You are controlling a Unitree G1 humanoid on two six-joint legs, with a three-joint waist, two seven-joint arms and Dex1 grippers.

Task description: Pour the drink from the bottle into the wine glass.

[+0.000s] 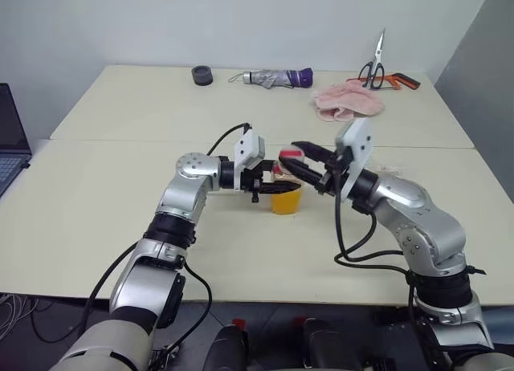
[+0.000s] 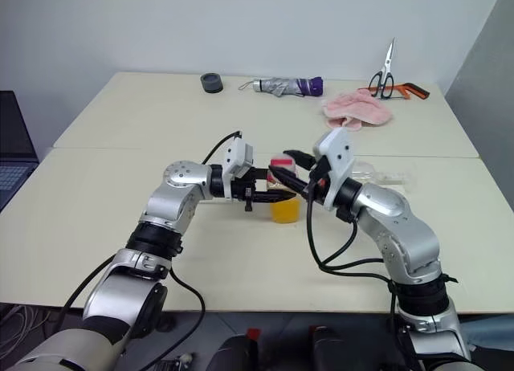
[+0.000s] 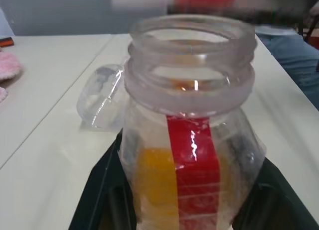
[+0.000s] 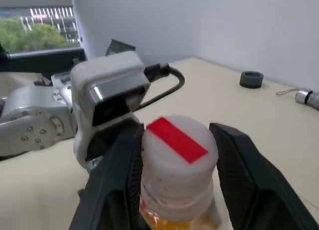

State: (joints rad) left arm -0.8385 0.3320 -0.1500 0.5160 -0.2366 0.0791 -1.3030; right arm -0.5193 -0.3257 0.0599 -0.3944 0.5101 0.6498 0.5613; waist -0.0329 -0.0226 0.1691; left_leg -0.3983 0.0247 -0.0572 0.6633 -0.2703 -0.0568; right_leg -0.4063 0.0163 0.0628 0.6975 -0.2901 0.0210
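Note:
The bottle (image 1: 287,199) stands upright mid-table, clear with a red stripe (image 3: 193,165), and the orange drink (image 3: 154,180) fills its lower part. My left gripper (image 1: 271,189) comes in from the left and is shut on the bottle's body. From the right, my right gripper (image 1: 302,162) has its fingers (image 4: 119,175) closed on either side of the red-and-white cap (image 4: 177,140) at the bottle's mouth. The cap no longer sits on the neck (image 3: 192,65). The wine glass (image 2: 363,172) appears to lie on its side on the table behind my right arm.
Along the far edge lie a black tape roll (image 1: 202,75), a folded umbrella (image 1: 277,78), a pink cloth (image 1: 349,103) and scissors (image 1: 376,64). A laptop (image 1: 10,142) sits at the left edge. A seam (image 1: 120,141) runs across the table (image 1: 96,226).

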